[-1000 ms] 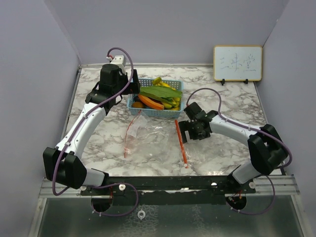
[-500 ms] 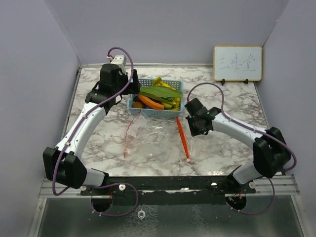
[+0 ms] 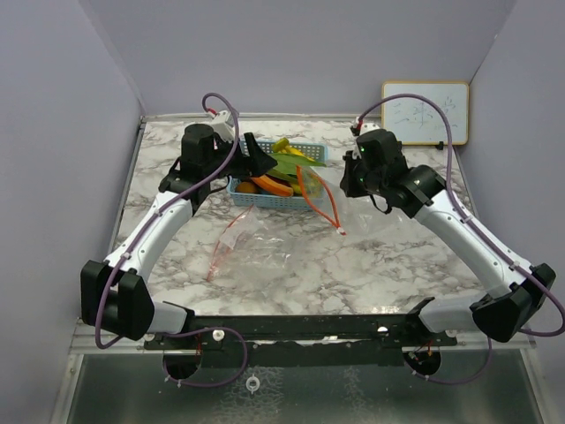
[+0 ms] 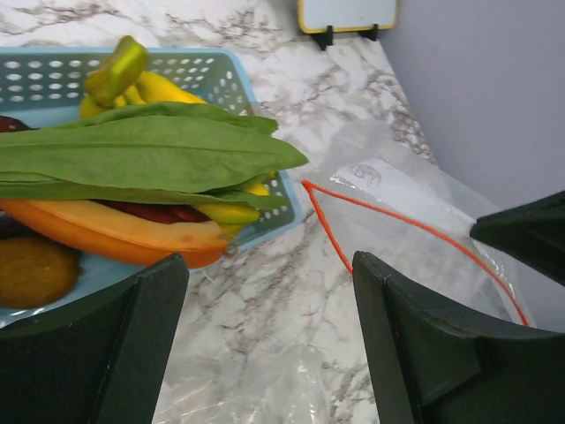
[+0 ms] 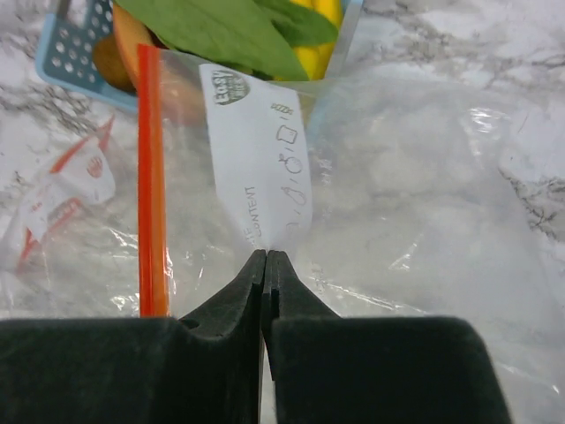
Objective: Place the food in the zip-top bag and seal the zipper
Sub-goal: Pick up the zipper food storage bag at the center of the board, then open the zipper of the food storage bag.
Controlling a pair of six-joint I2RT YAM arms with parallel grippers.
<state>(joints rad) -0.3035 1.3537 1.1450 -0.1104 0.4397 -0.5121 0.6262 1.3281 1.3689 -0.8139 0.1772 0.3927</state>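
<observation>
The food lies in a blue mesh basket [image 3: 265, 200]: a long green leafy vegetable [image 4: 150, 155], an orange carrot [image 4: 115, 234], yellow bananas [image 4: 163, 88] and a brown round fruit [image 4: 31, 269]. The clear zip-top bag [image 3: 265, 240] with an orange zipper [image 3: 322, 199] stretches from the table up to my right gripper [image 5: 265, 256]. That gripper is shut on the bag's film just below its white label [image 5: 256, 159] and holds this edge raised beside the basket. My left gripper [image 4: 269, 344] hangs open over the basket, with nothing between its fingers.
A small whiteboard [image 3: 425, 110] stands against the back wall at the right, partly behind the right arm. Grey walls close in the marble table [image 3: 397, 256] on both sides. A second bag's orange edge [image 3: 221, 252] rests on the table at centre left.
My right gripper closed on the bag, then rose and swung back toward the basket, lifting the zipper edge off the table. The left gripper shifted right over the basket, and its jaws narrowed slightly.
</observation>
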